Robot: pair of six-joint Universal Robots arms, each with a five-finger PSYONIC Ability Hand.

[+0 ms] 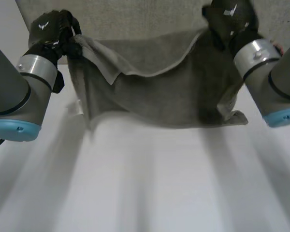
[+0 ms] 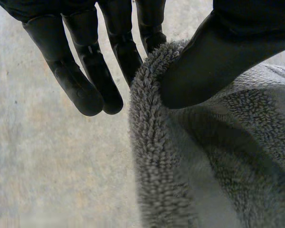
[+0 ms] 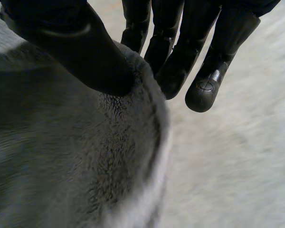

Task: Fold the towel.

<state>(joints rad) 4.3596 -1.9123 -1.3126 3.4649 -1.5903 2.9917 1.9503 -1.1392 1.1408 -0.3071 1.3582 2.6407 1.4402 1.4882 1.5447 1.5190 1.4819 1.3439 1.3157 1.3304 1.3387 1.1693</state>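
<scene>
A grey terry towel (image 1: 159, 92) hangs slack between my two hands, its lower part hanging clear of the table. My left hand (image 1: 50, 29) holds the towel's left corner. There the thumb (image 2: 204, 61) pinches the folded edge of the towel (image 2: 204, 166) against the fingers (image 2: 128, 52). My right hand (image 1: 229, 19) holds the right corner the same way, its thumb (image 3: 80, 47) pressing the towel (image 3: 76, 156) against the fingers (image 3: 171, 52). Both corners are raised off the table, and the lifted edge sags in the middle.
The white table (image 1: 145, 183) stretches from under the hanging towel to the near side. My two grey arms (image 1: 14, 96) (image 1: 275, 82) flank the towel at left and right.
</scene>
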